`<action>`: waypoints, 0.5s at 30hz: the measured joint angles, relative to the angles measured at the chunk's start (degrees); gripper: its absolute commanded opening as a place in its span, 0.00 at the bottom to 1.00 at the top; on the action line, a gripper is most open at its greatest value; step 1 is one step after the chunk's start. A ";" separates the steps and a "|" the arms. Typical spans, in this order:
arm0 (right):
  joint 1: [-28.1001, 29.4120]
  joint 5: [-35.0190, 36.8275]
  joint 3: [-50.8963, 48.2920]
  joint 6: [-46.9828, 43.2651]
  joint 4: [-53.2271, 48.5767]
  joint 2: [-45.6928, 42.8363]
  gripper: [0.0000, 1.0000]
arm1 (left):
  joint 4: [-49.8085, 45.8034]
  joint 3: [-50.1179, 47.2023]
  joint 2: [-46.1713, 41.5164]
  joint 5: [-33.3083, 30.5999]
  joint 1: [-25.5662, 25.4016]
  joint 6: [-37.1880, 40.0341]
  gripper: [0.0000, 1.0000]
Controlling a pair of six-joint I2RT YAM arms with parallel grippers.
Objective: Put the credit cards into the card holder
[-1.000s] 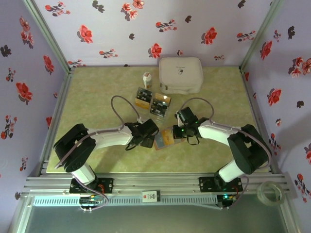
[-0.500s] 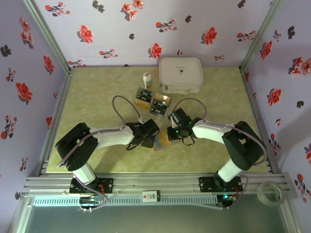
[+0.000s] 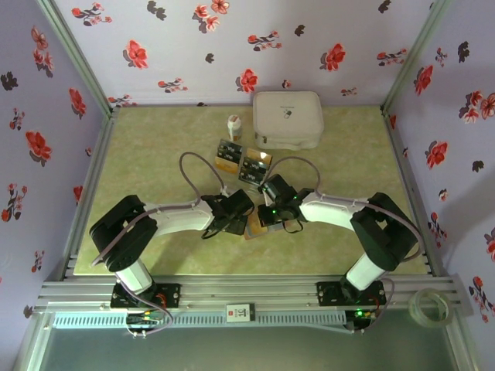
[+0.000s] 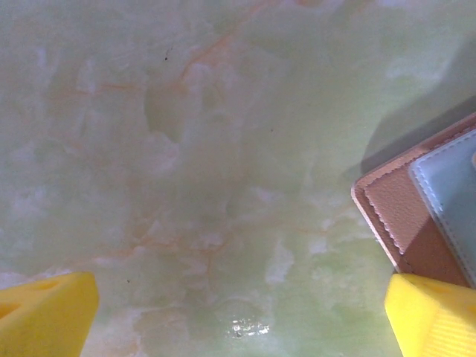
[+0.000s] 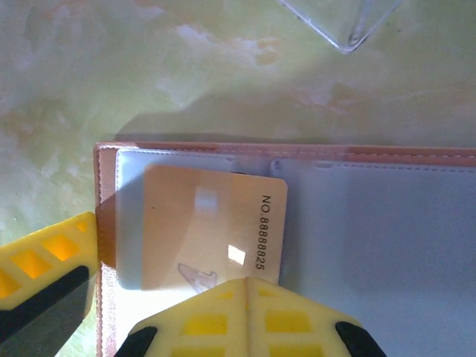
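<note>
Card holder (image 5: 387,223) lies open on the counter (image 5: 111,74), long axis nine-to-three. Gold card (image 5: 208,223) sits at twelve o'clock from the nearer, closed right pincer (image 5: 245,286). Left pincer (image 4: 238,297) gapes, empty.

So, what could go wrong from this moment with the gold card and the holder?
The gold card seems only partly under the clear pocket of the card holder; the shut right tool at its edge could slip off. The open left tool sits beside the card holder, not pinning it, so it may slide. In the top view both tools are close and might collide.
</note>
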 measured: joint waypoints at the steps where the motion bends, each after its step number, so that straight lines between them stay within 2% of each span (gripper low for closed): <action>1: 0.20 -0.02 0.11 0.22 0.04 0.20 0.04 | 0.09 -0.02 0.00 0.00 0.00 0.02 1.00; 8: 0.63 -0.04 0.13 1.95 0.35 0.13 0.04 | 1.36 -2.21 -2.08 0.17 1.55 0.48 1.00; 15: 0.11 2.73 0.09 2.08 -0.07 -4.42 0.04 | 1.29 -4.31 -7.17 0.22 3.19 0.68 1.00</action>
